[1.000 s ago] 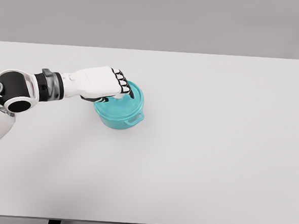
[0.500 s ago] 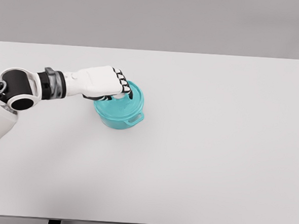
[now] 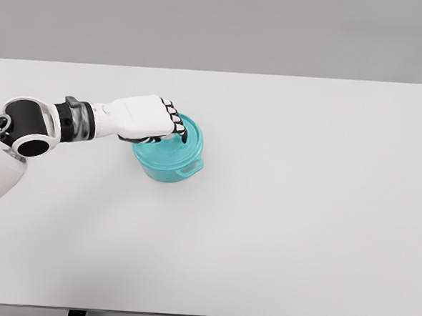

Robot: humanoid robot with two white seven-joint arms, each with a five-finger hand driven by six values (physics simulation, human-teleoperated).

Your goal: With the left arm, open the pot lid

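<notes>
The teal pot (image 3: 169, 159) sat on the worktop (image 3: 300, 221), left of centre and toward the far edge, with its lid (image 3: 187, 134) on. Above it, the left hand (image 3: 149, 118) curled over the lid; whether it gripped the knob could not be told. A shallow hold might slip or drag the pot when lifting.

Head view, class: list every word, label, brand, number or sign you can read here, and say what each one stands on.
None: no readable text appears anywhere in this view.
The teal pot and its lid are plain, with no label or brand.
The left hand, resting on the lid, and its white arm carry no markings.
The white table is bare of print or signs.
</notes>
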